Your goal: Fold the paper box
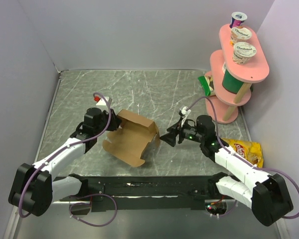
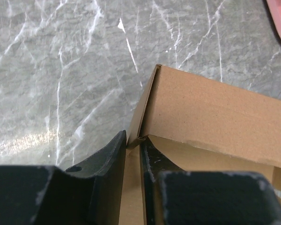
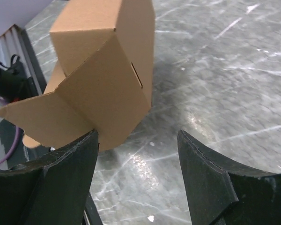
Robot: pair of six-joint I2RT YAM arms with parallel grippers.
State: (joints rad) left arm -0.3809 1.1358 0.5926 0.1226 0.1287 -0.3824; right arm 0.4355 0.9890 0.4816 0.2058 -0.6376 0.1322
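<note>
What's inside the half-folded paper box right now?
Inside the paper box only bare cardboard shows; the left hand pinches one wall. The table beneath it is bare.

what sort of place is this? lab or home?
Probably a lab test cell: plain walls enclosing a marble-pattern table, left arm and right arm bolted on, staged pink shelf of yogurt cups.

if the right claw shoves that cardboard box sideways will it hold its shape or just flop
Probably flexes rather than holds: the paper box is thin, only half-folded, with a loose flap sticking out. It looks light, so it would likely slide on the smooth table, though the left claw pinching one wall should make it pivot or bend there.
</note>
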